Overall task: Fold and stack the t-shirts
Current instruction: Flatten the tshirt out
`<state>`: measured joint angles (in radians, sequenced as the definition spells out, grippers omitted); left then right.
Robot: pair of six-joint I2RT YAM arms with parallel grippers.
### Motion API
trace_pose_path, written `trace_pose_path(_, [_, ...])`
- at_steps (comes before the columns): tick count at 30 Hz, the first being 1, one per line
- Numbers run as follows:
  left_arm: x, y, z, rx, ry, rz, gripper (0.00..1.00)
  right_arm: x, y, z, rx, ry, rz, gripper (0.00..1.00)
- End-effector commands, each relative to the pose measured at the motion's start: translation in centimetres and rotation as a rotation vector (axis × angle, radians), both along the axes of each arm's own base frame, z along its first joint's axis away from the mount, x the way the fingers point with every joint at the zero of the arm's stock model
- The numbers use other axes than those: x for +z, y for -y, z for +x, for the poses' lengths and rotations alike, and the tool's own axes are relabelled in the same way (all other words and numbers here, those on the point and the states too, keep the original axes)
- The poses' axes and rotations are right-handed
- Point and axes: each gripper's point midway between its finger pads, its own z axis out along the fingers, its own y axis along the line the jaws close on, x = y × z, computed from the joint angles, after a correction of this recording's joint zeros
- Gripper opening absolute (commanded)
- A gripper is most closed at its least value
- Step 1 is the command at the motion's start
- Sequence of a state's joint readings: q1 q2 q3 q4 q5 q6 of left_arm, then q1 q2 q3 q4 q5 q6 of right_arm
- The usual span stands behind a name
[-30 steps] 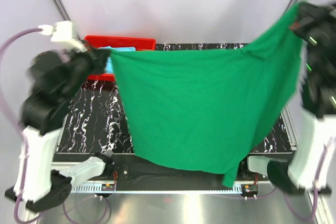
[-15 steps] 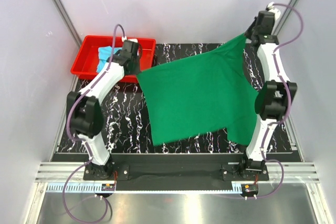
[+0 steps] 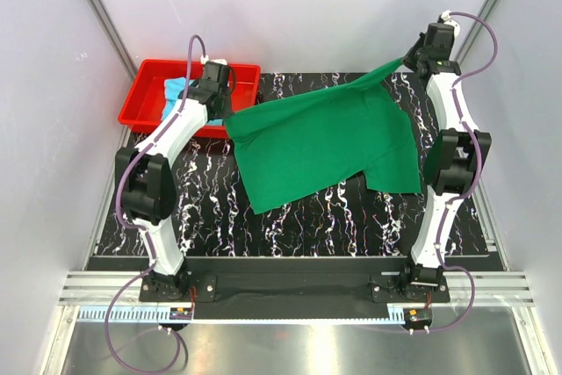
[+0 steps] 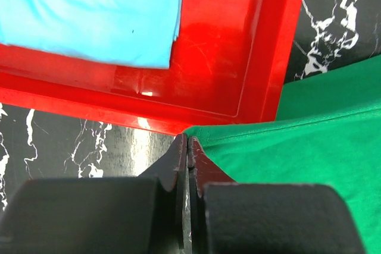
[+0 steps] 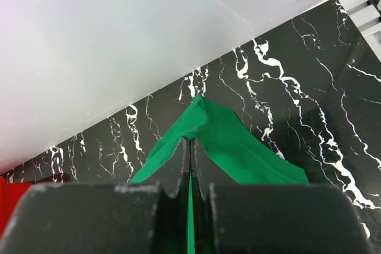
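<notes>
The dark green t-shirt (image 3: 320, 142) is stretched across the back half of the table, and its lower edge rests on the black marble top. My left gripper (image 3: 230, 118) is shut on the shirt's left corner, right beside the red tray. In the left wrist view the jaws (image 4: 187, 142) pinch the green cloth (image 4: 309, 147) at their very tip. My right gripper (image 3: 407, 61) is shut on the opposite corner at the back right, held a little higher. In the right wrist view the green cloth (image 5: 238, 147) peaks up between the closed gripper tips (image 5: 190, 141). The light cyan-blue t-shirt (image 3: 176, 90) lies in the tray.
The red plastic tray (image 3: 140, 98) stands at the back left corner of the table, its near wall (image 4: 238, 46) just beyond my left fingertips. The blue shirt (image 4: 89, 10) covers part of its floor. White walls close in behind and on both sides.
Both arms have swung back and down from a high hold near the camera. The green shirt, which hung as a tall sheet, now stretches low, its bottom lying on the table.
</notes>
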<state>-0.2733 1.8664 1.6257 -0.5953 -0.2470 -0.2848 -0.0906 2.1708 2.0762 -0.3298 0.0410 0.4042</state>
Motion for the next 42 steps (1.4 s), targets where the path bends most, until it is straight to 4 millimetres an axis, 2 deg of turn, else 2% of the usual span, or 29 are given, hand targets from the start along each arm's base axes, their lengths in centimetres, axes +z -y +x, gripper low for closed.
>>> trace_pose_path(1, [1.4,0.1,-0.3,-0.005,0.038,-0.027,0.0,2.5,1.2,0.5,0.003,0.066,-0.011,0.0])
trace_pose_path(3, [1.3,0.1,-0.8,-0.006,0.03,-0.03,0.0,2.5,1.5,0.3,0.0,0.061,-0.01,0.0])
trace_pose_path(4, [1.9,0.2,-1.1,-0.008,0.039,-0.037,0.0,2.7,1.6,0.1,-0.002,0.055,-0.007,0.0])
trace_pose_path(6, [2.8,0.8,-1.7,-0.015,0.041,-0.058,0.0,4.3,2.3,-0.5,-0.029,0.068,-0.018,0.0])
trace_pose_path(7, [4.0,1.1,-2.0,-0.022,0.063,-0.075,0.0,5.0,2.5,-1.0,-0.045,0.069,-0.021,0.0])
trace_pose_path(8, [4.8,1.9,-2.4,-0.035,0.073,-0.094,0.0,7.6,2.9,-1.9,-0.065,0.11,-0.025,0.0])
trace_pose_path(10, [6.8,2.7,-3.4,-0.053,0.1,-0.118,0.0,9.9,4.2,-3.3,-0.115,0.147,-0.014,0.0])
trace_pose_path(11, [8.0,3.6,-3.8,-0.068,0.117,-0.133,0.0,13.2,4.5,-4.9,-0.134,0.206,-0.016,0.0])
trace_pose_path(12, [8.7,3.9,-4.5,-0.074,0.121,-0.142,0.0,14.2,5.1,-5.8,-0.163,0.223,-0.015,0.0])
trace_pose_path(13, [10.5,4.2,-5.2,-0.086,0.152,-0.16,0.0,15.9,5.6,-6.7,-0.181,0.258,-0.023,0.0])
trace_pose_path(14, [12.0,5.0,-5.8,-0.104,0.178,-0.179,0.0,19.2,6.0,-8.8,-0.21,0.319,-0.038,0.0])
trace_pose_path(15, [12.9,5.3,-6.5,-0.113,0.19,-0.185,0.0,20.5,6.2,-9.8,-0.223,0.345,-0.044,0.0])
trace_pose_path(16, [14.9,5.3,-7.5,-0.123,0.231,-0.205,0.0,21.9,6.5,-10.9,-0.237,0.374,-0.051,0.0])
trace_pose_path(17, [16.3,5.8,-8.2,-0.133,0.256,-0.226,0.0,25.1,6.9,-13.4,-0.27,0.44,-0.064,0.0])
trace_pose_path(18, [17.9,5.6,-9.4,-0.141,0.282,-0.247,0.0,26.5,7.0,-14.5,-0.285,0.476,-0.068,0.0])
trace_pose_path(19, [19.2,5.6,-10.0,-0.143,0.305,-0.273,0.0,29.5,7.1,-17.2,-0.306,0.542,-0.076,0.0])
trace_pose_path(21, [21.8,5.3,-12.0,-0.165,0.343,-0.316,0.0,32.7,7.2,-20.4,-0.349,0.622,-0.089,0.0])
trace_pose_path(22, [22.8,5.2,-12.9,-0.176,0.363,-0.334,0.0,35.6,6.8,-23.5,-0.359,0.695,-0.098,0.0])
trace_pose_path(23, [23.6,5.1,-13.7,-0.186,0.378,-0.35,0.0,36.9,6.7,-25.2,-0.371,0.73,-0.109,0.0])
trace_pose_path(24, [25.4,4.6,-15.4,-0.2,0.424,-0.377,0.0,38.4,6.4,-26.9,-0.377,0.774,-0.112,0.0])
trace_pose_path(25, [26.2,4.4,-16.4,-0.208,0.442,-0.389,0.0,40.7,5.8,-30.3,-0.382,0.844,-0.114,0.0])
trace_pose_path(27, [28.7,3.6,-18.9,-0.234,0.51,-0.42,0.0,42.8,5.4,-33.6,-0.393,0.911,-0.125,0.0])
trace_pose_path(28, [30.1,3.3,-19.9,-0.248,0.545,-0.434,0.0,44.2,4.9,-36.3,-0.398,0.96,-0.127,0.0])
trace_pose_path(31, [33.8,2.8,-23.1,-0.3,0.646,-0.468,0.0,46.8,3.7,-40.9,-0.384,1.046,-0.142,0.0])
trace_pose_path(34, [36.2,2.3,-25.0,-0.327,0.709,-0.496,0.0,48.5,2.8,-44.5,-0.377,1.105,-0.151,0.0])
trace_pose_path(37, [37.2,2.7,-26.1,-0.364,0.718,-0.529,0.0,49.2,2.5,-46.8,-0.382,1.14,-0.163,0.0])
trace_pose_path(40, [36.8,3.1,-26.1,-0.373,0.7,-0.546,0.0,49.1,2.5,-47.2,-0.385,1.136,-0.183,0.0])
trace_pose_path(42, [35.8,3.3,-25.4,-0.363,0.672,-0.535,0.0,48.0,2.9,-45.3,-0.389,1.099,-0.193,0.0])
